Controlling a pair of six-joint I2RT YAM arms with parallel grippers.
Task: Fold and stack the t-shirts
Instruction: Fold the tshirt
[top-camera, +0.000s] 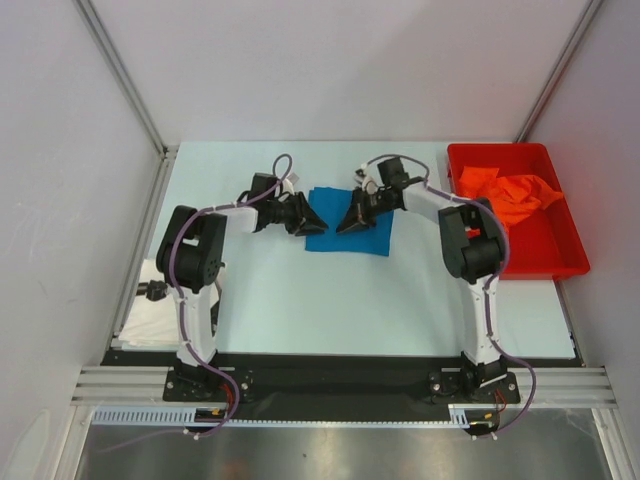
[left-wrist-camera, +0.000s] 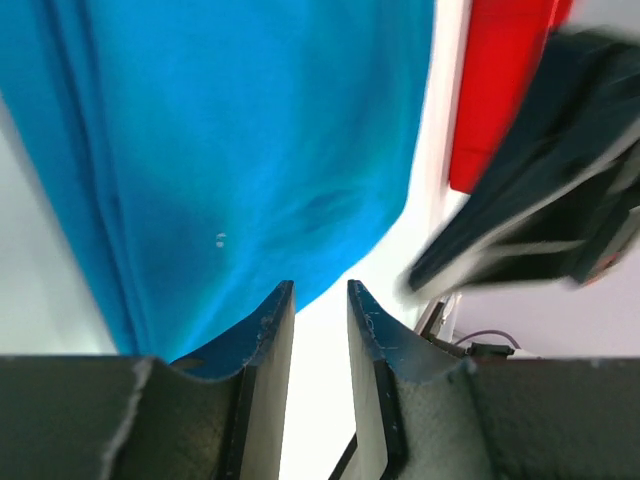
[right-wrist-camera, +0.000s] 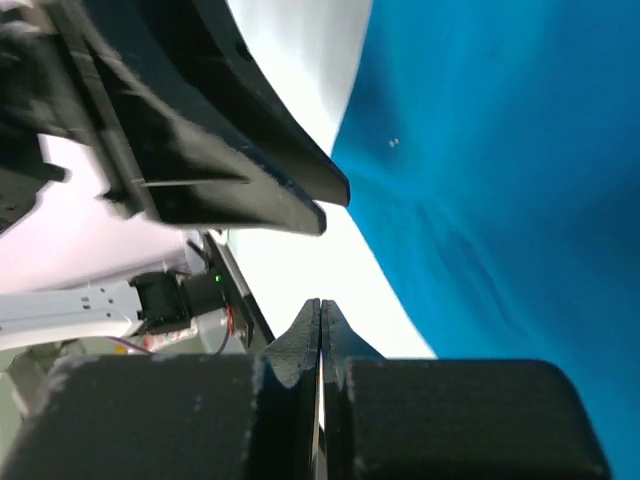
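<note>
The bright blue t-shirt lies folded flat in the middle of the table. It also shows in the left wrist view and the right wrist view. My left gripper is at its left edge, jaws slightly apart with only bare table between them. My right gripper is over the shirt's middle, shut and empty. The orange t-shirt lies crumpled in the red bin. A white cloth lies at the table's left edge, partly hidden by the left arm.
The red bin stands at the back right and shows in the left wrist view. The two grippers face each other closely over the blue shirt. A metal frame post runs along the left side.
</note>
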